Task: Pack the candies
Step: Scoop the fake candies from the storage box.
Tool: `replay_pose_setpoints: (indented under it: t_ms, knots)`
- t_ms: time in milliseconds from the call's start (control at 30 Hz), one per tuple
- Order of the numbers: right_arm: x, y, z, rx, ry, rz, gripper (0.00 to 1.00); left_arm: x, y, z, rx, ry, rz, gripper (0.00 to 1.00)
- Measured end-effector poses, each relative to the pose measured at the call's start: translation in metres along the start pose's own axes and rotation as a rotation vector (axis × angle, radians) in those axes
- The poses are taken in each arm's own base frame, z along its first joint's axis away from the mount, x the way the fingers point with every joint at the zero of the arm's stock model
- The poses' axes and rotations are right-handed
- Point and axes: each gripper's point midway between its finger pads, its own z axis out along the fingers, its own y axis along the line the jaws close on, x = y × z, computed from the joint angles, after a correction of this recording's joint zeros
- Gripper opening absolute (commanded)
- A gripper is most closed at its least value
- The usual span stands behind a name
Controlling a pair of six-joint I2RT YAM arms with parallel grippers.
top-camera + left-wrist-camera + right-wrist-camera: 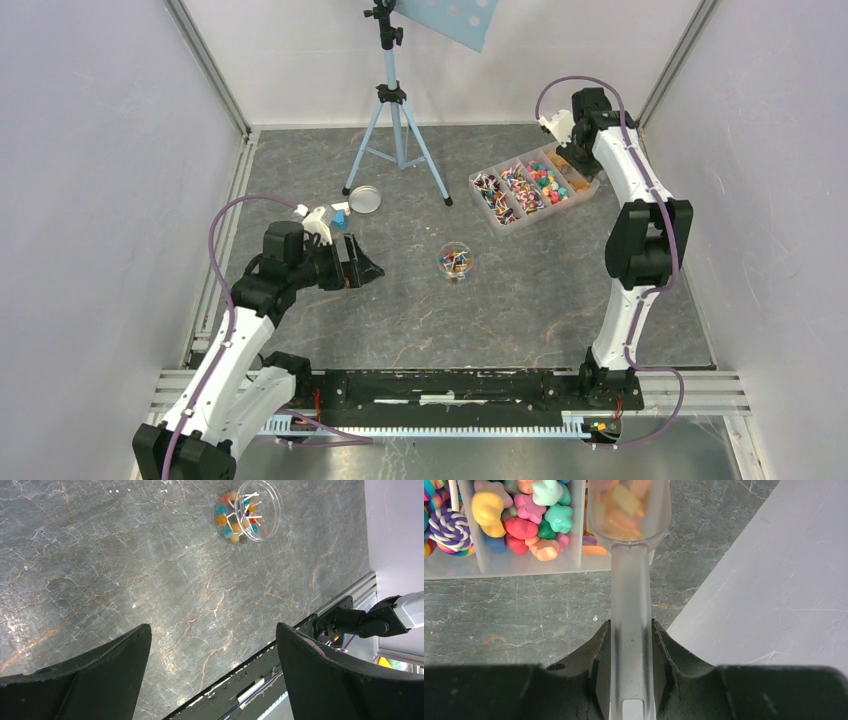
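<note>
The candies [535, 185] fill a clear divided tray [497, 226] at the back right; in the right wrist view they show as star and blob sweets [531, 515] beside swirled lollipops [446, 525]. My right gripper [630, 630] is shut on the handle of a translucent scoop [630, 580]. The scoop's bowl holds a few pale sweets and hangs over the tray's right end. A small clear jar [455, 260] of lollipops stands mid-table, also seen as the jar [248, 511] in the left wrist view. My left gripper [212, 630] is open and empty, left of the jar.
A round silver-grey lid [362, 198] and a blue-and-white block [340, 217] lie behind the left gripper [365, 265]. A tripod [395, 140] stands at the back centre. The enclosure wall [774, 580] is close on the right of the scoop.
</note>
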Motion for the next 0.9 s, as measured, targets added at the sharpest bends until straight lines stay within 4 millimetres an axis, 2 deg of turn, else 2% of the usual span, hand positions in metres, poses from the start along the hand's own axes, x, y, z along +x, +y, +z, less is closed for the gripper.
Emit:
replay_pose_setpoints:
  t_ms: [233, 600, 900]
  knots:
    - [0.000, 0.002, 0.003, -0.002, -0.003, 0.017, 0.00, -0.001, -0.001, -0.001, 0.002, -0.005, 0.003, 1.00]
    - [0.018, 0.013, 0.034, -0.001, -0.046, 0.132, 0.00, -0.001, -0.001, -0.001, 0.001, -0.005, 0.002, 1.00]
    - [0.013, 0.014, 0.045, -0.031, -0.151, 0.190, 0.00, -0.001, -0.001, -0.001, 0.001, -0.005, 0.002, 1.00]
